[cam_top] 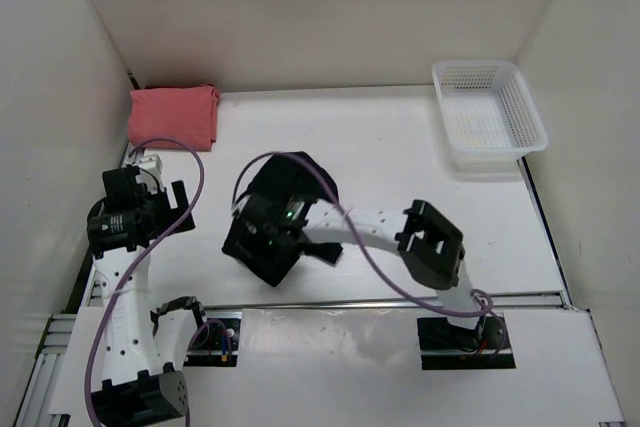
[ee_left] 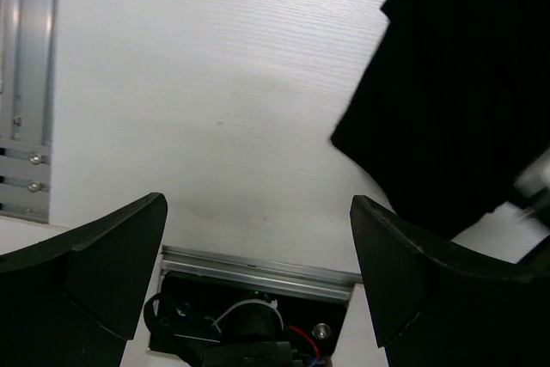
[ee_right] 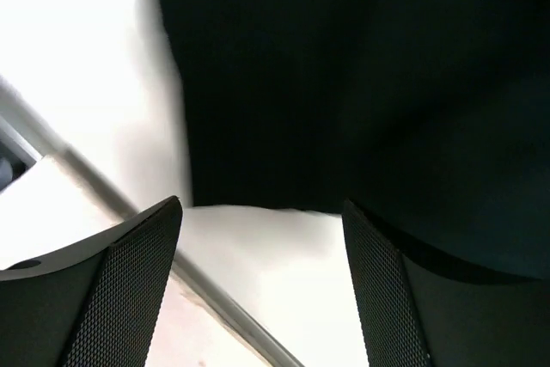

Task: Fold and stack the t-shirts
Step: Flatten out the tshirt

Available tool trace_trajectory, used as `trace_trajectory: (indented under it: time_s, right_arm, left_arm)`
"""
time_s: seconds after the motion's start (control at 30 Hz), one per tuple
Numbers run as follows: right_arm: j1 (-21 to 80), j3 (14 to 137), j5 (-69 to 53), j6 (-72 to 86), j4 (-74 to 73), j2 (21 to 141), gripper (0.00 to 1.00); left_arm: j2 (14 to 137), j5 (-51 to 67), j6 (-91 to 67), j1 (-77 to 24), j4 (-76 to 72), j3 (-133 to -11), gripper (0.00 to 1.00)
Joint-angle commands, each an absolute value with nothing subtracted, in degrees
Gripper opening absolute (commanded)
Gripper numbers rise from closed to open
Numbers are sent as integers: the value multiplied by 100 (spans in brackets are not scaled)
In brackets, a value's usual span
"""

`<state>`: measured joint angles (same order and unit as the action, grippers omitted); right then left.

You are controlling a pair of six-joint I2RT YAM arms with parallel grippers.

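Left tool (ee_left: pixel 258 212) spread, holding nothing, over the counter (cam_top: pixel 400 147). Right tool (ee_right: pixel 262 212) spread just above the black t-shirt (ee_right: pixel 344 83), which lies mid-counter, apparently bunched. Pink t-shirt (cam_top: pixel 172 115) lies folded at the far-left corner.

A white plastic mesh basket (cam_top: pixel 523 107) is sitting upright at the far right corner of the white table (cam_top: pixel 400 147), just beside the right-hand wall. Plain white walls (cam_top: pixel 300 7) are enclosing the table on three sides. A silver aluminium rail (cam_top: pixel 380 303) is running across the table's near edge.
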<state>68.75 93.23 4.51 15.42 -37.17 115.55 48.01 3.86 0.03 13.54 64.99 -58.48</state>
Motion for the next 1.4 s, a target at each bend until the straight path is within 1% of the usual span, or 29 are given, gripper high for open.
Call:
trace_trajectory:
  time_s: [0.0,0.17,0.23,0.3,0.33,0.4,0.47,0.5,0.53,0.63,0.7,0.77,0.8,0.83,0.87,0.93,0.97,1.03,1.07,1.13,1.17,1.2,1.23,1.3,1.33,1.37]
  right_arm:
    - [7127,9668,625,932,-3534,11768,79]
    - [7444,9510,721,1212,-3226,12417,79]
    - [7444,9571,843,1379,-3226,12646,77]
    - [7444,9650,1027,1581,-3278,12892,70]
    - [7444,9720,1255,1582,-3278,12954,53]
    - [7444,9887,1310,1644,-3278,13113,43]
    - [7444,10028,1030,1591,-3278,13174,21]
    - [7444,10185,1028,1591,-3418,13175,8]
    - [7444,10265,976,1652,-3480,13123,0]
    - [7392,10590,818,1714,-3612,12518,0]
    - [7330,10888,677,1714,-3673,11754,0]
    - [7199,11686,564,1775,-3797,11026,0]
    - [7198,11977,415,1775,-3858,10804,0]
    - [7137,12528,413,1828,-3858,10593,0]
    - [7137,12733,413,1828,-3858,10191,0]
    - [7137,12937,666,1828,-3858,9776,0]
    - [7137,12816,1033,1776,-3858,9356,0]
    - [7066,12526,1448,1723,-3771,8984,0]
    - [6892,12281,1650,1723,-3718,8730,0]
    - [6507,12217,2046,1836,-3718,8605,0]
    - [6321,12217,1996,1898,-3718,8604,0]
    - [6111,12217,1830,1959,-3718,8604,0]
    - [5612,12269,1628,1960,-3718,8718,0]
    - [4969,12322,1065,2239,-3666,8859,0]
    - [4261,12322,872,2354,-3665,9051,0]
    - [3906,12374,644,2451,-3578,9183,0]
  left_arm:
    - [4588,-113,0,1292,6275,-5766,99]
    - [4421,-579,0,1178,6161,-5520,99]
    - [4369,-676,0,1178,6213,-5449,99]
    - [4368,-772,0,1126,6214,-5449,99]
    - [4368,-852,0,1125,6266,-5501,99]
    - [4315,-905,0,1125,6267,-5555,99]
    - [4315,-905,0,1073,6398,-5677,99]
    - [4263,-905,0,1072,6398,-5678,99]
    - [4263,-905,0,1072,6459,-5678,99]
    - [4192,-905,0,1072,6521,-5730,99]
    - [4123,-853,0,1072,6521,-5844,99]
    - [4069,-792,0,1072,6521,-5923,99]
    - [4069,-739,0,1072,6521,-6002,99]
    - [4008,-738,0,1072,6521,-6003,99]
    - [4008,-677,0,1072,6469,-6081,99]
    - [4008,-528,0,1072,6417,-6170,99]
    - [4008,-388,0,1072,6416,-6248,99]
    - [4148,-247,0,1072,6416,-6388,99]
    - [4201,-63,0,1072,6416,-6451,99]
    - [4341,131,0,1072,6416,-6635,99]
    - [4525,201,0,1072,6416,-6697,99]
    - [4631,280,0,1072,6416,-6767,99]
    - [4745,281,0,1072,6416,-6837,99]
    - [5149,334,0,1072,6363,-7048,99]
    - [5307,412,0,1072,6363,-7127,99]
    - [5639,413,0,1072,6363,-7328,99]
